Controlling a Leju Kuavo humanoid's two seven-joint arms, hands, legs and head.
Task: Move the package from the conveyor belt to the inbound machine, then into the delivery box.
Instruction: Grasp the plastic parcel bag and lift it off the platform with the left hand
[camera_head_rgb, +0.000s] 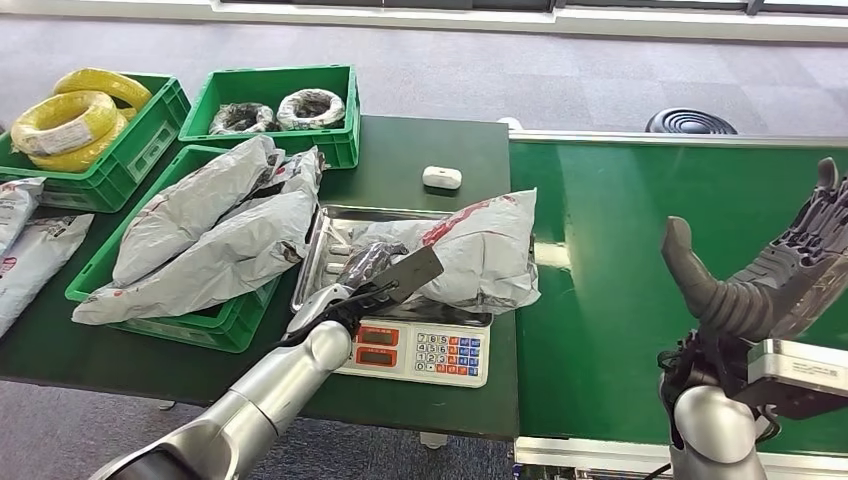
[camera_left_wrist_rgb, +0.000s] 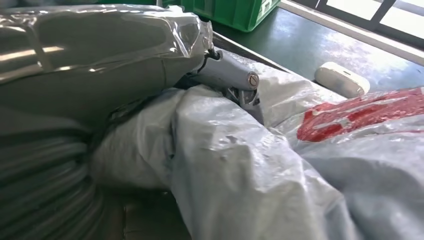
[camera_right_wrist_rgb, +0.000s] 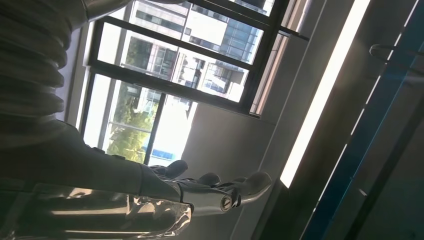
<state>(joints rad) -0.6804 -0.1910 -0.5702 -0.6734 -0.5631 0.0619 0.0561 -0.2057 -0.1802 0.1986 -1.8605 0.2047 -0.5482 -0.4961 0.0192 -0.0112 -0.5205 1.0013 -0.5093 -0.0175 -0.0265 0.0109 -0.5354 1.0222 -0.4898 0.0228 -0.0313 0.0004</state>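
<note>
While the package (camera_head_rgb: 470, 255) lay on the scale's (camera_head_rgb: 420, 348) steel tray (camera_head_rgb: 322, 240), the left hand (camera_head_rgb: 362, 278) was down on its near-left end, and in the left wrist view the fingers (camera_left_wrist_rgb: 227, 75) were pressed into the grey plastic (camera_left_wrist_rgb: 240, 170), so it looked like a grip on the bag. The scale sat on the dark desk (camera_head_rgb: 400, 160) right beside the green belt (camera_head_rgb: 640, 250). The right hand (camera_head_rgb: 775, 270) was up over the belt, palm raised, fingers (camera_right_wrist_rgb: 240, 187) spread wide and holding nothing. Left of the scale was a green box (camera_head_rgb: 225, 325) with other grey bags (camera_head_rgb: 210, 240) piled in it, touching the tray's edge. Further back, two more crates: one with yellow coils (camera_head_rgb: 75, 120), one with wrapped rolls (camera_head_rgb: 280, 108). A small white case (camera_head_rgb: 442, 177) sat on the desk behind the tray
</note>
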